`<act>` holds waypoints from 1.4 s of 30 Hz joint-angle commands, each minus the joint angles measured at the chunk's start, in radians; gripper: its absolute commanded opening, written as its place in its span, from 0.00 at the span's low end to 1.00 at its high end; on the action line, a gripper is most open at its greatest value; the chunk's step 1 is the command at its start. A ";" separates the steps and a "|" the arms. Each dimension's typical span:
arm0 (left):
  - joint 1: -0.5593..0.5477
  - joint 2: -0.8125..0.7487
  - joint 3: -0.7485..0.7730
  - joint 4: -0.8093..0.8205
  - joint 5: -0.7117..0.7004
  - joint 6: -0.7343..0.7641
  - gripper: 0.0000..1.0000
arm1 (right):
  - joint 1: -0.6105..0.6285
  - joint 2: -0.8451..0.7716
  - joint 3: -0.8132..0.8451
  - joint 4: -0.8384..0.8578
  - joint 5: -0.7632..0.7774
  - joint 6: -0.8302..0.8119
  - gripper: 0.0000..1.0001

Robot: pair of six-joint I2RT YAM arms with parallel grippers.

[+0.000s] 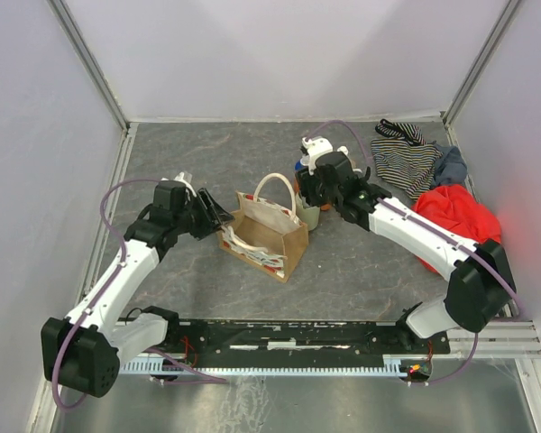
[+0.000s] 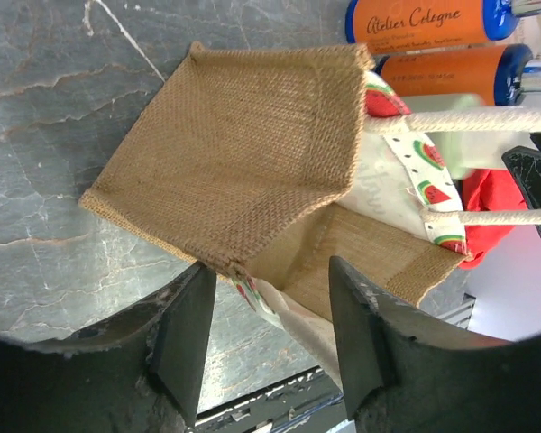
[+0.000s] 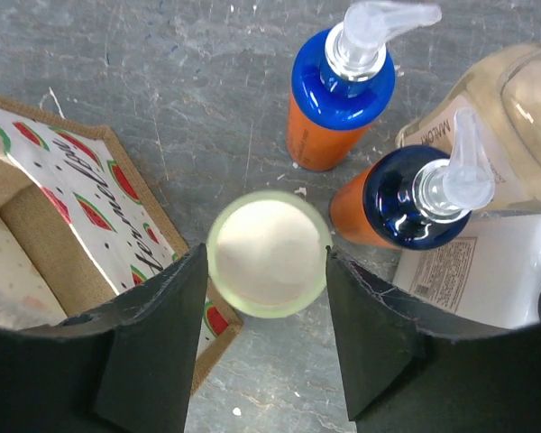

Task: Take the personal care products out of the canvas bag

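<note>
Setting the last product down beside the bag, by the look of it

Seen from the top view, the green cylinder (image 3: 268,253) stands on the surface at the bag's (image 1: 269,236) 2 o'clock. The right fingers (image 3: 162,343) hug its sides; whether they grip it I cannot tell. The left fingers (image 2: 185,334) are half open astride the bag's corner. The next move calls for spreading the right fingers and lifting straight up, clear of the pump bottles (image 3: 338,86) at 12 o'clock.

We see the white flat bottle (image 3: 491,271) and beige pump bottle (image 3: 514,99) cut off at the right edge, the white one's print unreadable.
</note>
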 commanded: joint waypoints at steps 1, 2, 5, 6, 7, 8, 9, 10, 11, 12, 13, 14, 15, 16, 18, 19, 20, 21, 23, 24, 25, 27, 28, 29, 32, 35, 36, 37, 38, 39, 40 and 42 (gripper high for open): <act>-0.002 -0.014 0.077 0.011 -0.039 0.010 0.62 | -0.004 -0.018 0.044 0.124 0.009 0.012 0.66; -0.001 -0.018 0.083 0.004 -0.048 0.015 0.64 | -0.004 -0.019 0.044 0.121 0.009 0.012 0.69; -0.002 -0.022 0.106 -0.029 -0.074 0.029 0.66 | -0.003 -0.031 0.042 0.110 0.015 0.015 0.77; -0.001 -0.022 0.115 -0.048 -0.091 0.033 0.66 | -0.003 -0.039 0.038 0.108 0.015 0.017 0.79; -0.002 -0.021 0.128 -0.063 -0.101 0.044 0.66 | -0.003 -0.050 0.033 0.108 0.014 0.018 0.81; -0.002 -0.021 0.137 -0.079 -0.112 0.053 0.66 | -0.004 -0.061 0.030 0.108 0.014 0.017 0.82; -0.002 -0.023 0.147 -0.093 -0.126 0.059 0.67 | -0.003 -0.070 0.029 0.102 0.014 0.017 0.83; -0.002 -0.026 0.157 -0.105 -0.138 0.066 0.67 | -0.003 -0.081 0.028 0.093 0.015 0.016 0.83; -0.002 -0.029 0.168 -0.121 -0.149 0.073 0.67 | -0.003 -0.088 0.033 0.084 0.015 0.014 0.83; -0.001 -0.032 0.179 -0.130 -0.156 0.079 0.67 | -0.003 -0.097 0.037 0.071 0.015 0.011 0.84; -0.001 -0.036 0.188 -0.138 -0.163 0.083 0.67 | -0.003 -0.105 0.042 0.060 0.015 0.009 0.84; -0.002 -0.041 0.197 -0.145 -0.171 0.090 0.67 | -0.003 -0.115 0.045 0.050 0.016 0.009 0.84; -0.002 -0.049 0.209 -0.154 -0.183 0.096 0.67 | -0.003 -0.126 0.049 0.041 0.017 0.009 0.84; -0.002 -0.059 0.219 -0.160 -0.198 0.103 0.67 | -0.004 -0.137 0.052 0.033 0.018 0.009 0.84; -0.002 -0.079 0.236 -0.171 -0.246 0.124 0.68 | -0.003 -0.161 0.054 0.020 0.020 0.011 0.85; -0.002 -0.084 0.249 -0.177 -0.263 0.133 0.69 | -0.004 -0.168 0.059 0.010 0.020 0.013 0.85; -0.002 -0.084 0.261 -0.182 -0.274 0.146 0.69 | -0.003 -0.172 0.064 -0.003 0.020 0.015 0.85; -0.001 -0.080 0.273 -0.189 -0.282 0.156 0.69 | -0.003 -0.176 0.074 -0.016 0.020 0.016 0.85; -0.001 -0.061 0.296 -0.201 -0.291 0.175 0.70 | -0.004 -0.178 0.089 -0.041 0.020 0.018 0.85; -0.002 -0.052 0.307 -0.204 -0.293 0.183 0.70 | -0.003 -0.179 0.099 -0.056 0.021 0.018 0.85; -0.002 -0.046 0.315 -0.205 -0.294 0.190 0.70 | -0.004 -0.179 0.110 -0.072 0.024 0.018 0.85; -0.001 -0.044 0.329 -0.200 -0.309 0.210 0.70 | -0.004 -0.180 0.128 -0.101 0.032 0.018 0.85; -0.001 -0.051 0.332 -0.192 -0.317 0.220 0.70 | -0.003 -0.184 0.132 -0.108 0.034 0.016 0.85; -0.001 -0.057 0.333 -0.182 -0.327 0.232 0.70 | -0.003 -0.188 0.135 -0.118 0.041 0.013 0.86; -0.001 -0.075 0.343 -0.159 -0.360 0.265 0.72 | -0.004 -0.197 0.151 -0.161 0.100 0.003 0.92; 0.000 -0.060 0.371 -0.153 -0.378 0.279 0.73 | -0.006 -0.186 0.211 -0.238 0.186 -0.015 0.99; 0.000 -0.052 0.386 -0.147 -0.359 0.288 0.76 | -0.015 -0.171 0.254 -0.280 0.209 -0.019 1.00; 0.000 -0.047 0.398 -0.132 -0.332 0.301 0.84 | -0.024 -0.150 0.303 -0.329 0.231 -0.018 1.00; 0.000 -0.043 0.403 -0.115 -0.320 0.310 0.90 | -0.036 -0.127 0.349 -0.377 0.244 -0.016 1.00; 0.000 -0.038 0.405 -0.100 -0.322 0.317 0.91 | -0.049 -0.107 0.394 -0.415 0.253 -0.014 1.00; -0.001 -0.029 0.407 -0.092 -0.338 0.324 0.92 | -0.064 -0.088 0.428 -0.453 0.256 -0.012 1.00; 0.000 0.005 0.422 -0.104 -0.385 0.334 0.89 | -0.096 -0.064 0.476 -0.482 0.257 -0.008 1.00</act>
